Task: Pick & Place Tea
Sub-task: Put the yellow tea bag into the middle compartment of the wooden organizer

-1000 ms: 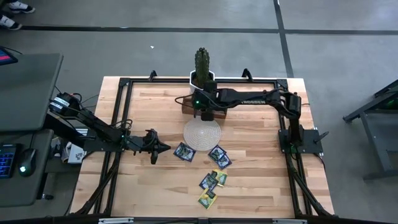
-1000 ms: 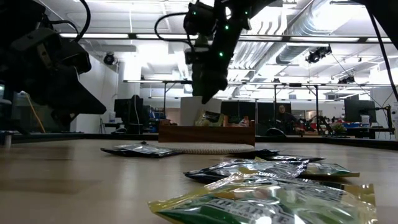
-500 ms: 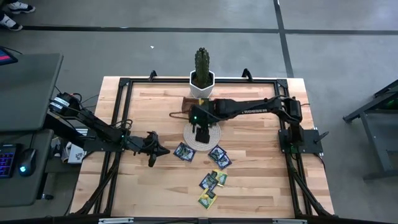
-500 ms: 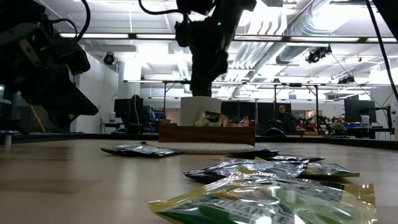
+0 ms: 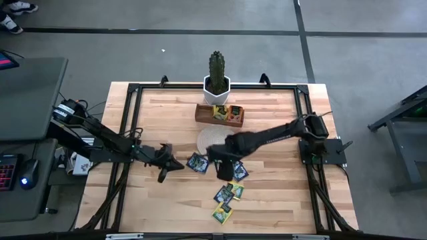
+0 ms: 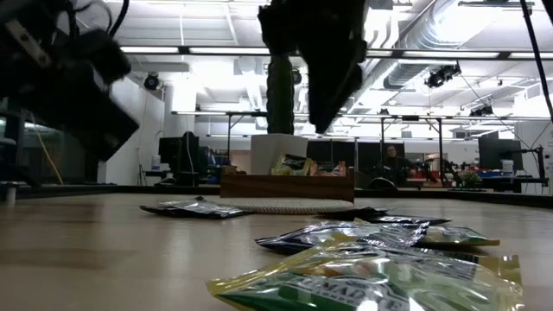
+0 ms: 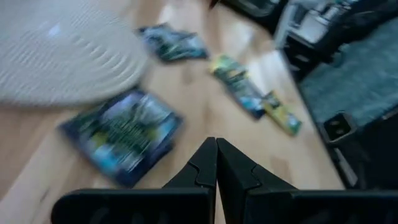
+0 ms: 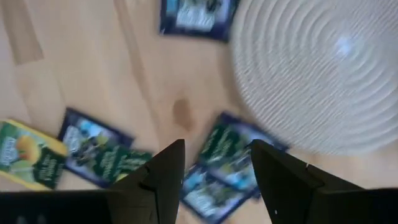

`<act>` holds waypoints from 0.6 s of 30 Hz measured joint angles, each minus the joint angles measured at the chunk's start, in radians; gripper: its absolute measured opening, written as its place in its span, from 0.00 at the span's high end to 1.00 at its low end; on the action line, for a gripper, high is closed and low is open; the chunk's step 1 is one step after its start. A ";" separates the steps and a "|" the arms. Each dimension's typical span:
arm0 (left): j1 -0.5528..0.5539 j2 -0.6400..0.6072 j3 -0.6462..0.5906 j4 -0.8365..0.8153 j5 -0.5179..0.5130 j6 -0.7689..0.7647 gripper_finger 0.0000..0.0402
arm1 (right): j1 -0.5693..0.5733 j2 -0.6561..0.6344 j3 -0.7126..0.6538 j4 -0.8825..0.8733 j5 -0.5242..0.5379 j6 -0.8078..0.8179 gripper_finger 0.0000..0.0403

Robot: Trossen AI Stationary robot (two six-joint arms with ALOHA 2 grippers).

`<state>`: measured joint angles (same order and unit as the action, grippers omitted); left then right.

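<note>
Right claw (image 8: 214, 165) spread, empty, above dark blue tea sachets (image 8: 227, 165) on desk (image 5: 280, 193) beside woven mat (image 8: 323, 68). Sachets likely light, thin, slippery; pinch raised edge. Left claw (image 7: 216, 163) pressed together, nearby.

Right tool (image 8: 212, 163) hangs mid-table, fingers apart (nothing between them); left tool (image 7: 216, 163) closed.

Right arm is reaching across the tabletop (image 5: 167, 200), its hand (image 5: 225, 171) hanging over the dark blue sachets (image 5: 235, 169) just beside the round woven mat (image 5: 210, 140). Left hand (image 5: 168, 167) is sitting near another blue sachet (image 5: 197, 163). More green and yellow sachets (image 5: 225, 200) are lying toward the near edge. Wooden tray (image 5: 219, 114) is holding sachets beside a potted cactus (image 5: 217, 77).
</note>
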<state>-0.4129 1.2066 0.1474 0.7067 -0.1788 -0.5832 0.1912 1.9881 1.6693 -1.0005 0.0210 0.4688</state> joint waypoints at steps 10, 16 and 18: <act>0.000 0.095 0.180 -0.062 0.158 0.146 1.00 | 0.208 -0.001 -0.047 0.024 0.109 0.391 0.55; -0.015 0.231 0.270 -0.062 0.276 0.160 1.00 | 0.314 -0.005 -0.047 0.025 0.213 0.565 0.55; -0.038 0.274 0.308 -0.061 0.265 0.161 1.00 | 0.343 -0.005 -0.047 0.024 0.245 0.605 0.55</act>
<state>-0.4506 1.4810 0.4556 0.6456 0.0857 -0.4227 0.5339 1.9835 1.6218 -0.9768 0.2659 1.0736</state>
